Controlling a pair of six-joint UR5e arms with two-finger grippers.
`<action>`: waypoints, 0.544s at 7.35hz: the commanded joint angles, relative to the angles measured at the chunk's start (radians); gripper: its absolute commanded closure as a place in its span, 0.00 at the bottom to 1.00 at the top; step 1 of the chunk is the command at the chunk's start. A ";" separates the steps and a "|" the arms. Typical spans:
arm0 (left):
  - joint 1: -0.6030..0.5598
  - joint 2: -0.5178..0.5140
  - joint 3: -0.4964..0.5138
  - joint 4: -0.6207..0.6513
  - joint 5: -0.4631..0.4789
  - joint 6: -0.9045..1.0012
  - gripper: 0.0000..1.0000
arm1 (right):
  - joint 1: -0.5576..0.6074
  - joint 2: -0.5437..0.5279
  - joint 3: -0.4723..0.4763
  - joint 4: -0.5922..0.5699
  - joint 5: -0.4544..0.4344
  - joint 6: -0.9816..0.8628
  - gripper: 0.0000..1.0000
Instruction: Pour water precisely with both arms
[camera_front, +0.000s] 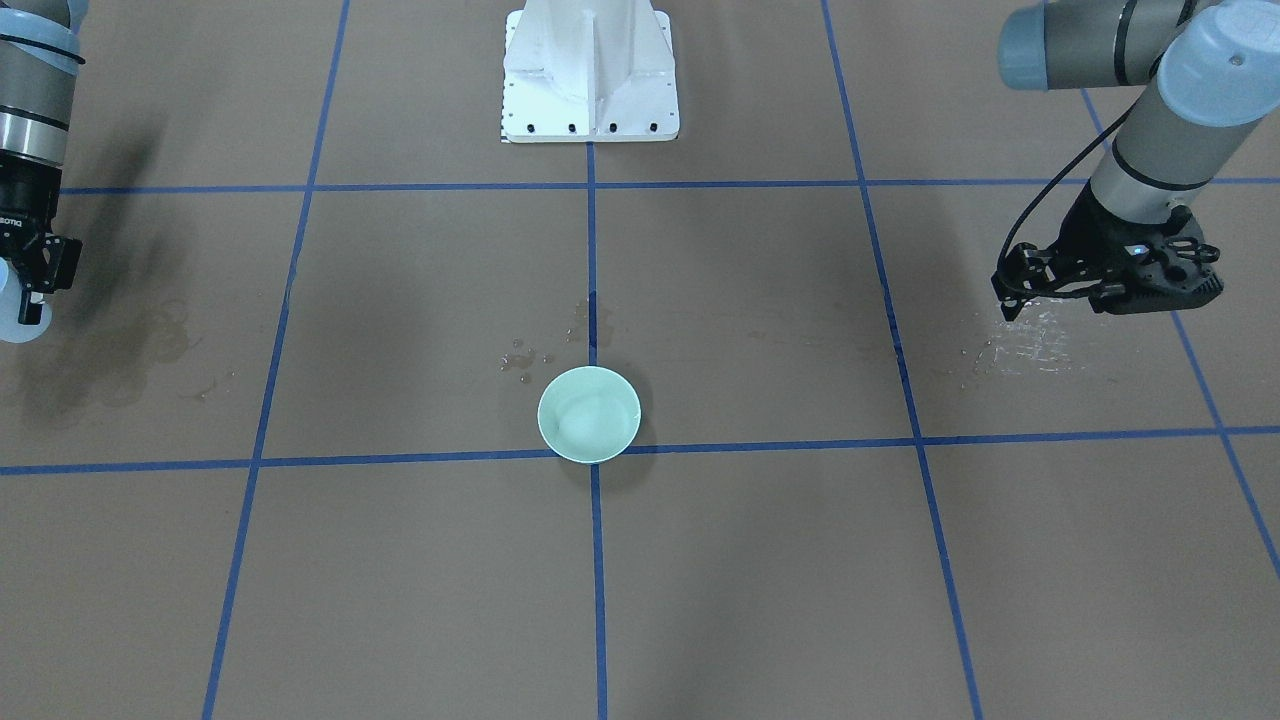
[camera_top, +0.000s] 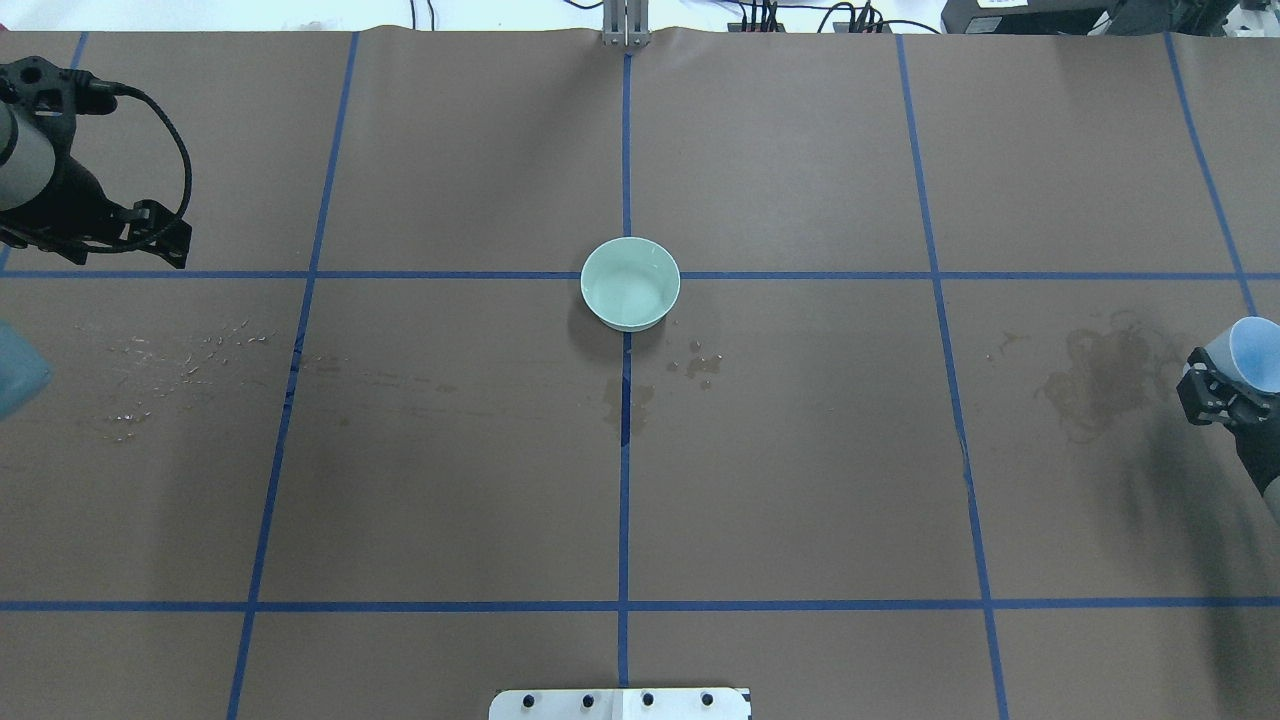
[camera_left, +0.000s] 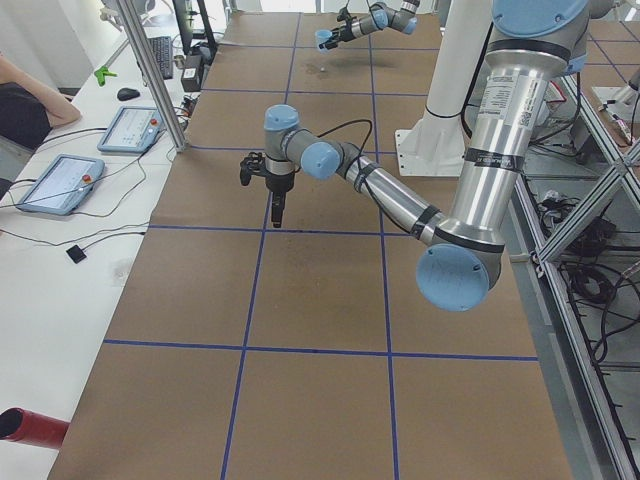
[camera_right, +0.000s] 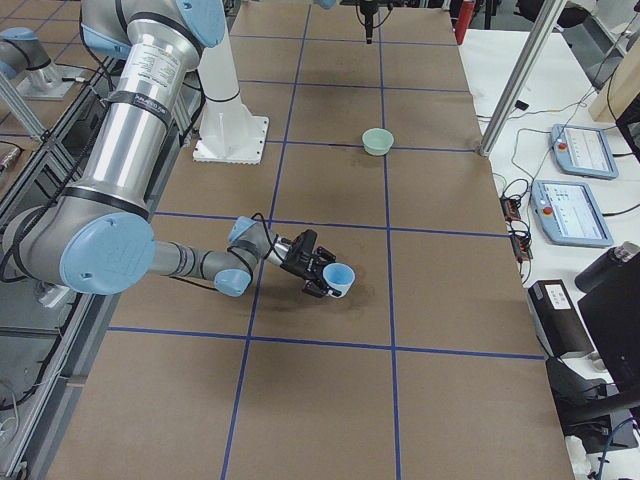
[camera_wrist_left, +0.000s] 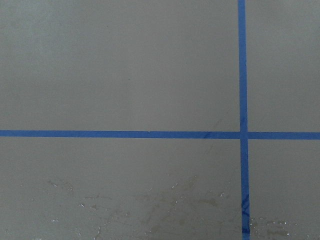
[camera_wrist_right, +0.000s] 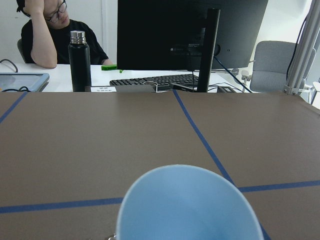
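One bowl (camera_top: 630, 285), one cup (camera_right: 339, 277), two arms (camera_front: 1150, 150)

Mint bowl (camera_top: 630, 284) stands mid-surface. Bare brown surface (camera_top: 800, 480) runs wide to its left, right and near side, so passage is free there. The white pedestal (camera_top: 620, 703) blocks the near edge at centre. Left hand (camera_left: 277, 210) hangs over the far-left area, and right hand (camera_right: 322, 280) grips a blue cup (camera_right: 340, 274) at the right edge — both well apart from the bowl.
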 joint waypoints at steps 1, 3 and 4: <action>0.000 -0.004 -0.003 0.000 0.000 -0.002 0.00 | -0.033 -0.004 -0.028 0.001 -0.019 0.011 1.00; 0.000 -0.004 -0.001 0.002 -0.001 0.001 0.00 | -0.065 -0.009 -0.045 0.003 -0.019 0.017 1.00; 0.000 -0.001 0.000 0.002 0.000 0.001 0.00 | -0.076 -0.009 -0.048 0.003 -0.019 0.019 1.00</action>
